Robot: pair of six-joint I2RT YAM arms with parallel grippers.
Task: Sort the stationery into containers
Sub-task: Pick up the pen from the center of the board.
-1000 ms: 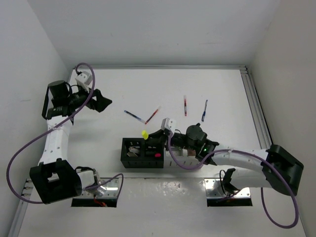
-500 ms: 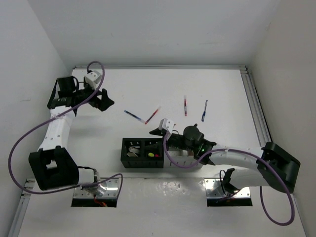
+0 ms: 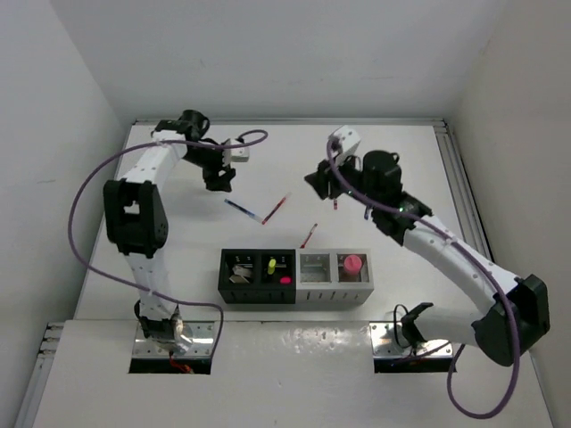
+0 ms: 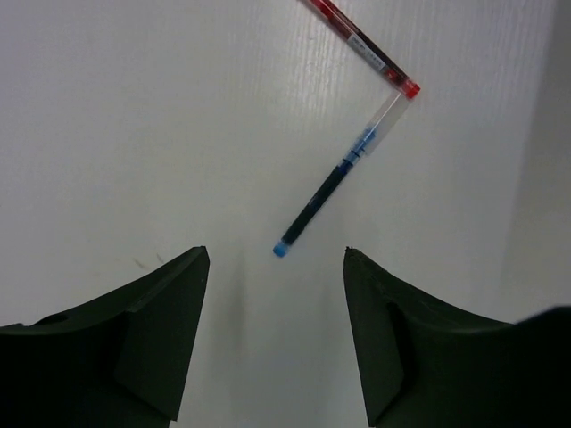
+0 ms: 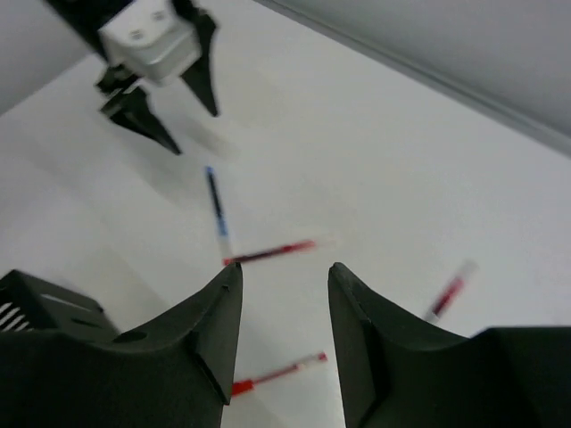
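Observation:
My left gripper (image 3: 219,178) (image 4: 276,253) is open and empty, low over the table just short of a blue pen (image 3: 241,209) (image 4: 335,183). A red pen (image 3: 278,205) (image 4: 361,45) touches that pen's far tip. My right gripper (image 3: 321,183) (image 5: 284,272) is open and empty, raised over the far middle. On the table lie two blue pens (image 5: 216,209) and three red pens (image 5: 268,252) (image 5: 277,373) (image 5: 449,292). The four bins stand in a row near the front: two black (image 3: 223,276) (image 3: 292,267), two grey (image 3: 315,283) (image 3: 352,283). A yellow highlighter (image 3: 270,264) lies in the second black bin.
A pink-capped glue stick (image 3: 353,263) stands in the rightmost grey bin. Pale pieces lie in the leftmost black bin. A metal rail (image 3: 464,205) runs along the table's right edge. White walls close in the left, back and right sides.
My right arm has left the bins and swung up to the far middle, leaving the yellow highlighter in the second black bin. My left arm has swung right, toward a blue pen.

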